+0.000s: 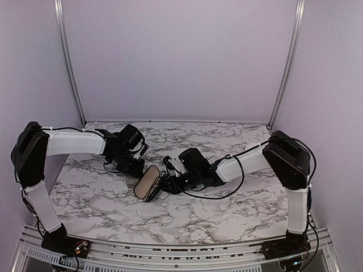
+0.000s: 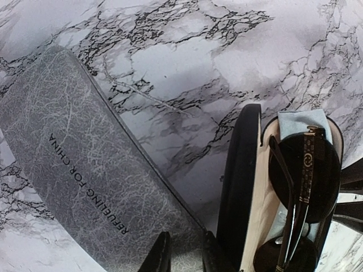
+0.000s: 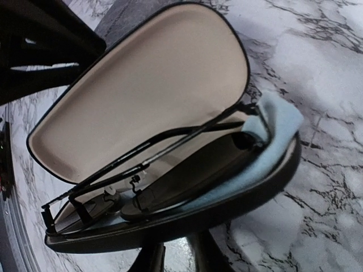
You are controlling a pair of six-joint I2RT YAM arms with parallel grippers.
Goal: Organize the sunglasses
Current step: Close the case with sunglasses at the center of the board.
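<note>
I am aiming my right gripper (image 3: 174, 256), grip unclear, at the glossy black oval case's (image 3: 258, 190) rim only, sparing the thin black wire sunglasses (image 3: 187, 175) inside.

Your marble-patterned table (image 1: 227, 211) carries two things. A grey case (image 2: 85, 164) lies flat on it, with an open black case (image 2: 238, 181) just beside.

Left pincer (image 2: 184, 255), clamped, sits close beside right pincer (image 3: 174, 258).
</note>
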